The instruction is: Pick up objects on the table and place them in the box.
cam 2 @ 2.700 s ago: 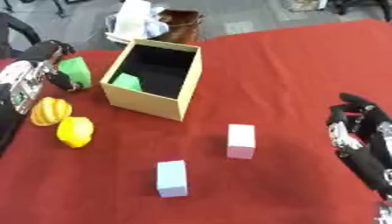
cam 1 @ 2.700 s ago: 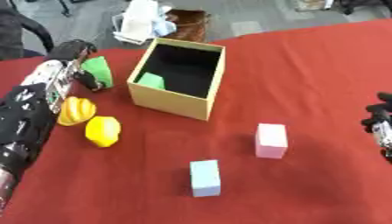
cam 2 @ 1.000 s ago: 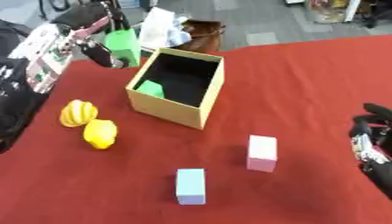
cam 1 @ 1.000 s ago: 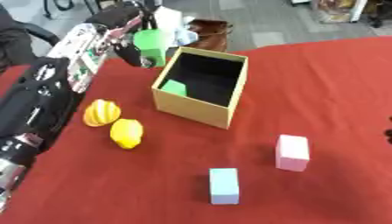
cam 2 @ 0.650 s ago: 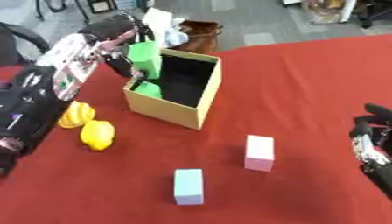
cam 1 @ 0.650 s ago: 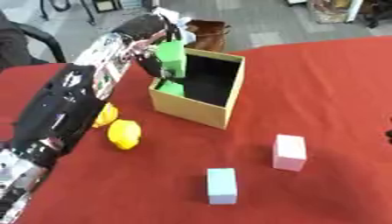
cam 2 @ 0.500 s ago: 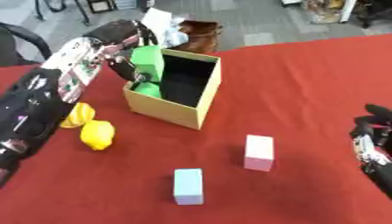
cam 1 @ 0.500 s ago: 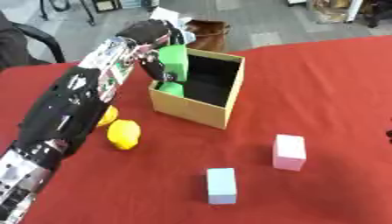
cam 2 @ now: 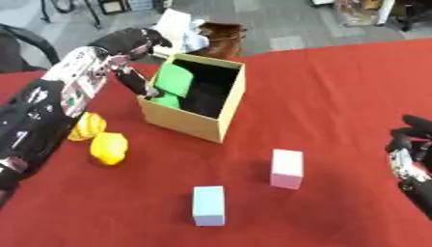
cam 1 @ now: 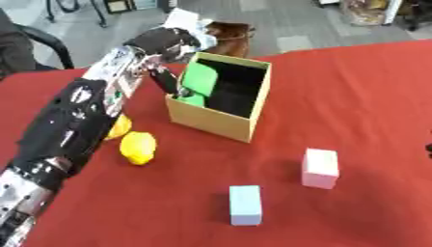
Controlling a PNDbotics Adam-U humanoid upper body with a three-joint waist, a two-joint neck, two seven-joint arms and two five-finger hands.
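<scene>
Green block (cam 1: 199,78), pinched in the left hand (cam 1: 165,44), hung tilted just inside the box (cam 1: 221,122)'s near-left wall.

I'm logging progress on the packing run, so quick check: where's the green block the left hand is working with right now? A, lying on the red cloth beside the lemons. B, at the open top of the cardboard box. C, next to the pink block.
B: the green block sits at the open cardboard box, left hand over the rim.
</scene>
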